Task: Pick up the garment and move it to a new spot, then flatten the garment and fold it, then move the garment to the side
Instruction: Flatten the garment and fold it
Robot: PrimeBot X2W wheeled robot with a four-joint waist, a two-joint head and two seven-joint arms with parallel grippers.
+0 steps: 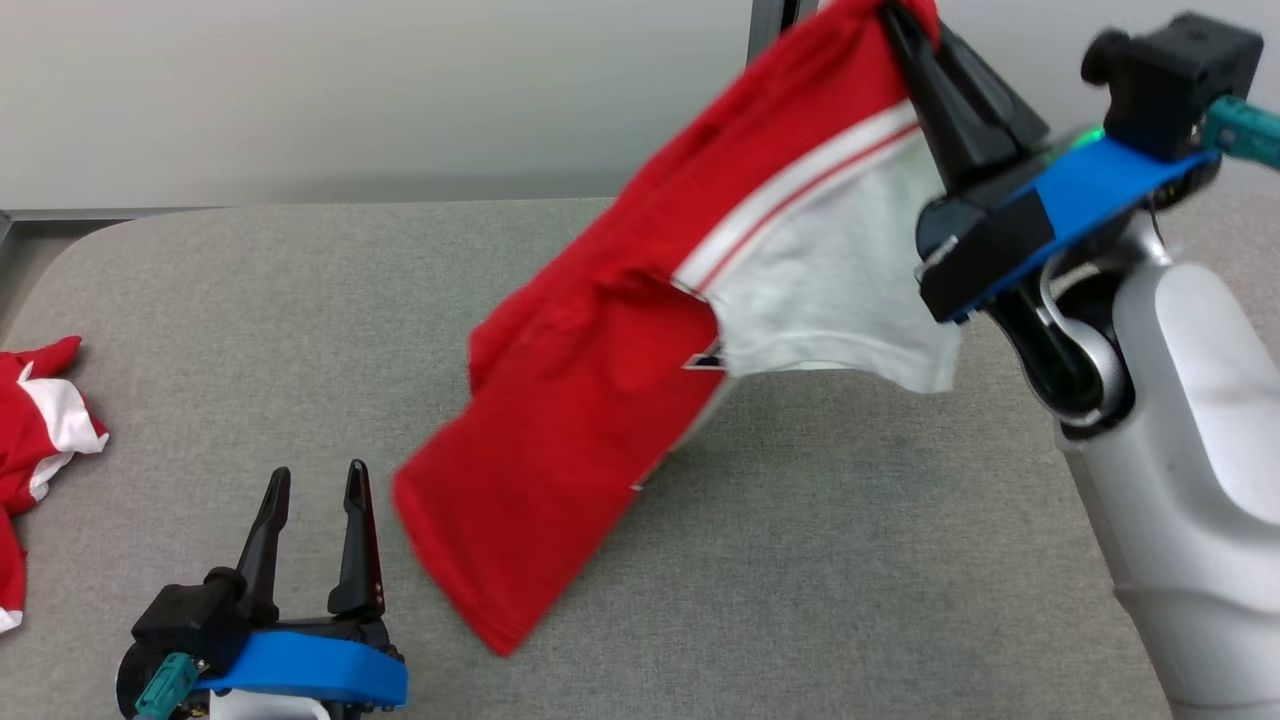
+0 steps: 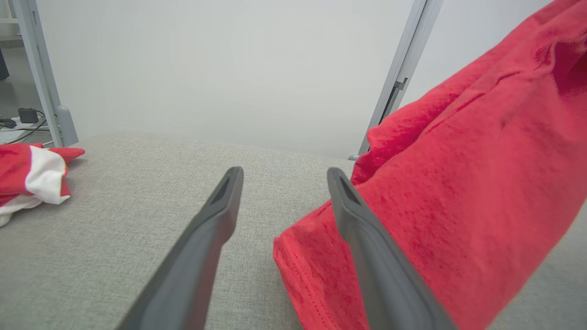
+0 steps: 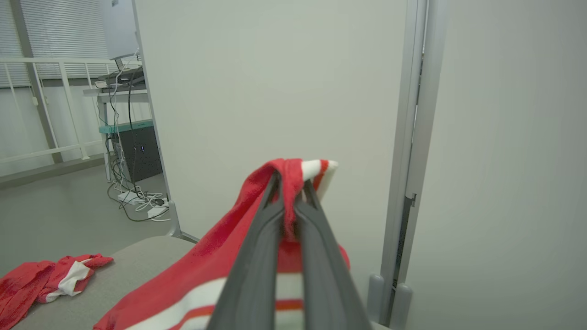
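A red and white garment (image 1: 620, 380) hangs in the air over the grey table (image 1: 850, 560), lifted at its top edge by my right gripper (image 1: 905, 15), which is shut on the cloth. In the right wrist view the fingers (image 3: 257, 256) pinch a bunched fold of the garment (image 3: 289, 178). Its lower red hem droops to just above the table, near my left gripper (image 1: 318, 478). That gripper stands open at the lower left with nothing between its fingers. In the left wrist view the red garment (image 2: 458, 183) hangs just right of the gripper's right finger (image 2: 367, 247).
A second red and white garment (image 1: 35, 430) lies crumpled at the table's left edge, also seen as a heap (image 2: 32, 174) in the left wrist view. A pale wall panel and a grey post (image 3: 412, 137) stand behind the table. My right forearm (image 1: 1190, 420) rises at the right.
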